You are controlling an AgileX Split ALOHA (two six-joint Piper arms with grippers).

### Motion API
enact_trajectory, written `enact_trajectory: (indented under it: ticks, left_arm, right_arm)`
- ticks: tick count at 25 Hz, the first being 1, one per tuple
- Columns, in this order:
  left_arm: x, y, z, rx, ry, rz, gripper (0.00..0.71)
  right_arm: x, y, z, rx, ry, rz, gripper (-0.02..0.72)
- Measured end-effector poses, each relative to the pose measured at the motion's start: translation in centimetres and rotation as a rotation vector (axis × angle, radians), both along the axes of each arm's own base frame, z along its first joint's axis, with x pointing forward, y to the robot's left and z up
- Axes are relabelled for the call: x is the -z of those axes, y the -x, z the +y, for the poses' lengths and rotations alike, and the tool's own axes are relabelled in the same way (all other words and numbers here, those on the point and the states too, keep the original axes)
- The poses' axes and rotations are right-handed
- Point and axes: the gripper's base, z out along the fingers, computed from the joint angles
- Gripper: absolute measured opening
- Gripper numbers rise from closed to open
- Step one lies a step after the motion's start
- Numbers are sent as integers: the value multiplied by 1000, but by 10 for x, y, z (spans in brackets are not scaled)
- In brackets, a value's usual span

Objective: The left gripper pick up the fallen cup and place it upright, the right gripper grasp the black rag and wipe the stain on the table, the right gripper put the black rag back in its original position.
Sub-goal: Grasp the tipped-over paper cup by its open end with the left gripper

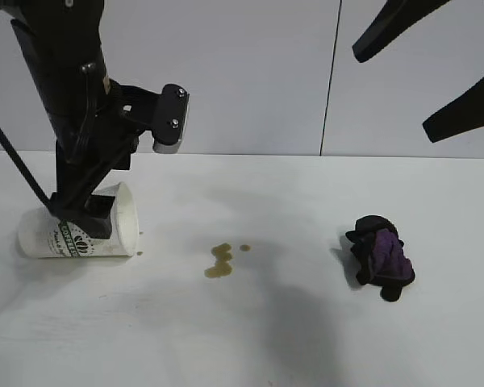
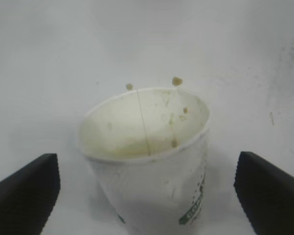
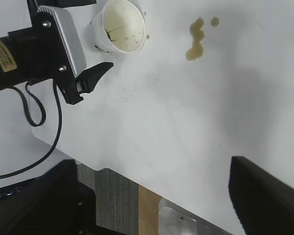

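Observation:
The white cup (image 1: 77, 235) with green print lies on its side at the left of the table (image 1: 266, 339), its mouth turned towards the middle. My left gripper (image 1: 85, 218) is down over it and open. In the left wrist view the cup (image 2: 152, 161) sits between the two black fingers (image 2: 24, 196) with a gap on each side. A brownish stain (image 1: 220, 260) marks the table's middle. The black rag (image 1: 381, 258) with a purple patch lies bunched at the right. My right gripper (image 1: 431, 76) hangs open high above the rag and holds nothing.
Small brown droplets (image 2: 177, 81) dot the table by the cup's rim. The right wrist view takes in the cup (image 3: 120, 27), the stain (image 3: 196, 39), the left arm (image 3: 34, 54) with its cable, and the table's edge (image 3: 137, 183).

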Motion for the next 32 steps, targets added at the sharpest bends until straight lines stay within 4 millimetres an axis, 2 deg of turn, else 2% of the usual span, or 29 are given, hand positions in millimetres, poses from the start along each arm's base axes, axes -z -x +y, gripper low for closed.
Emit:
enact_trajectory:
  ticks: [5, 11, 21, 29, 32]
  left_arm:
    - [5, -14, 0, -123, 29, -8, 696]
    - [12, -13, 7, -136, -45, 43, 696]
    - [33, -19, 5, -120, -45, 45, 696]
    - [33, -22, 2, -113, -19, 21, 696]
    - [33, -21, 2, -123, -13, 24, 641]
  right_arm:
    - [0, 0, 0, -2, 0, 2, 578]
    - [0, 0, 0, -2, 0, 2, 578]
    - [0, 0, 0, -2, 0, 2, 578]
    - [0, 0, 0, -3, 0, 3, 578]
    - [0, 0, 0, -3, 0, 3, 578]
